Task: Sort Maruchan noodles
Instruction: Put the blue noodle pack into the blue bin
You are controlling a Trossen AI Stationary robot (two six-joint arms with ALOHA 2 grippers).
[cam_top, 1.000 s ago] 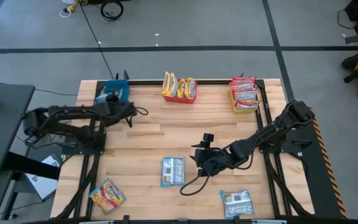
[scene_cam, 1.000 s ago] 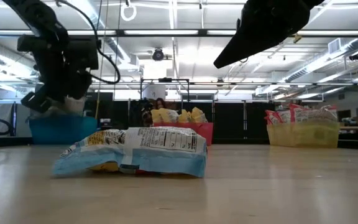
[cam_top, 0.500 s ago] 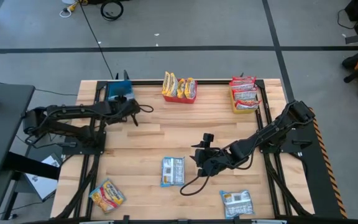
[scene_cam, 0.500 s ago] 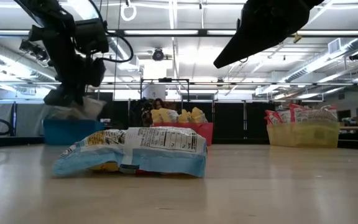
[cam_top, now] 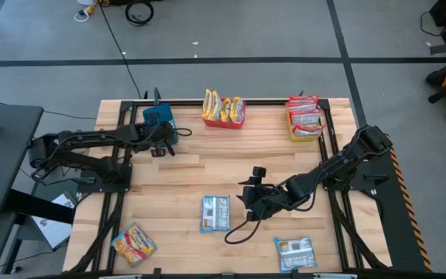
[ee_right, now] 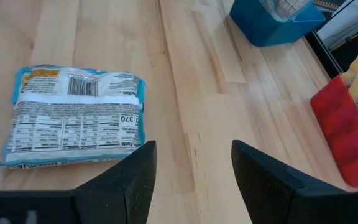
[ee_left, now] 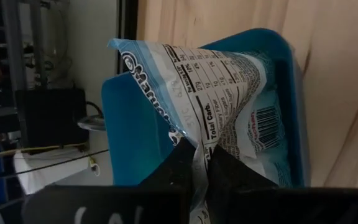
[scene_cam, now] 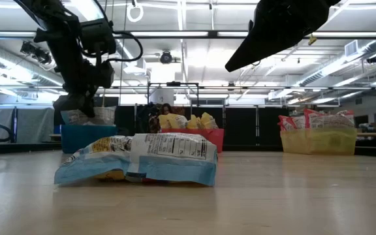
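Holding a crinkly blue-and-white noodle packet [ee_left: 210, 93] pinched in our left gripper [ee_left: 194, 163] over the far-left blue plastic bin [ee_left: 129, 124] for colour sorting, our right gripper [ee_right: 191, 165] waits half open beside another blue packet [ee_right: 73, 118] mid-table.

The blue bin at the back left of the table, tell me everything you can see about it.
The blue bin is a small open-topped tub of smooth blue plastic, upright on the wooden table near its back left corner. A blue-and-white noodle packet hangs into its opening, pinched at one edge by the left gripper with its fingers shut on it. The packet's printed nutrition panel faces the wrist camera; whether it touches the bin's floor is hidden.
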